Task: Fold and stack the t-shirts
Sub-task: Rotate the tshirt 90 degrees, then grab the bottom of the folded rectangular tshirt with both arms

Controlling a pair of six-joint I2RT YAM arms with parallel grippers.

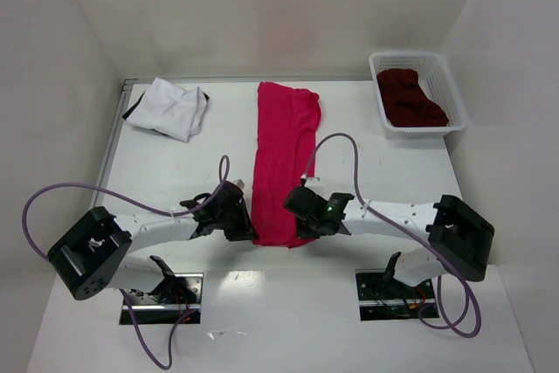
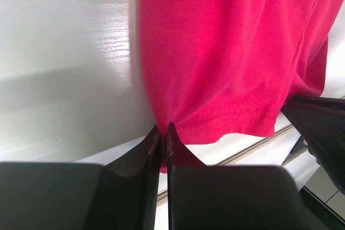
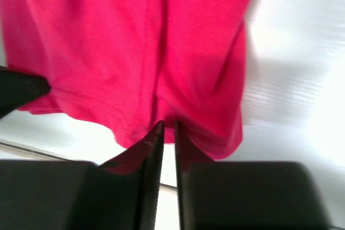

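Observation:
The bright crimson-red t-shirt (image 1: 281,159) lies as a long folded strip down the middle of the table. My left gripper (image 1: 244,223) is shut on its near left hem corner (image 2: 161,149). My right gripper (image 1: 301,216) is slightly open at its near hem, not gripping it. Only the left one holds the near end a little off the table. The white t-shirt with dark trim (image 1: 168,107) lies folded at the back left. The dark maroon t-shirt (image 1: 410,99) sits crumpled in the basket.
A white plastic lattice basket (image 1: 454,93) stands at the back right. White walls enclose the table on three sides. Purple cables loop over both arms. The table's metal edge strip (image 2: 253,152) shows beneath the shirt's hem.

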